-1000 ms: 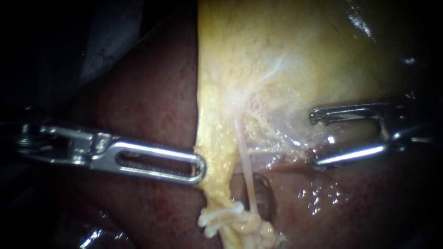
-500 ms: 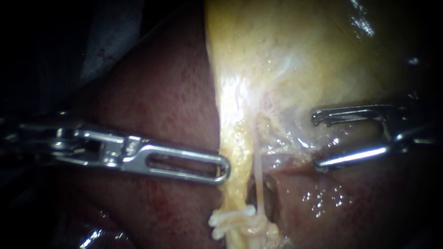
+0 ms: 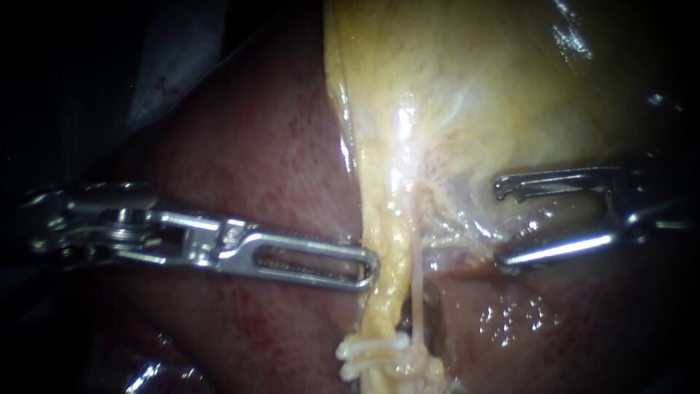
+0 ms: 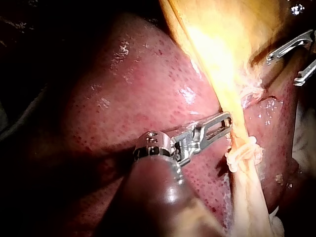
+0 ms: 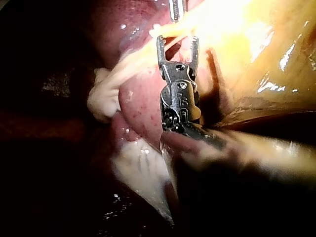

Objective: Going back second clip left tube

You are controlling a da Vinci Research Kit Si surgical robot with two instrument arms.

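Note:
The yellow gallbladder (image 3: 474,73) hangs over the red liver (image 3: 255,160). From it a thick yellow band (image 3: 383,241) and a thin pale tube (image 3: 417,292) run down. My left instrument (image 3: 370,267) lies flat with its slotted jaws shut, the tip pressed against the band's left edge; the left wrist view shows the same contact (image 4: 226,120). My right instrument (image 3: 499,221) stands right of the tube with its jaws open, pale tissue lying between them ungripped (image 5: 177,44). Two white clips lie across the yellow band, low in the view.
A dark hollow (image 3: 434,321) opens in the liver just behind the thin tube. Wet liver surface (image 3: 510,314) lies below the right instrument. The view's left edge and upper left are dark.
My left instrument has slid to the right and pushed the yellow band rightward, closer to the thin tube. My right instrument has stayed where it was, jaws still open.

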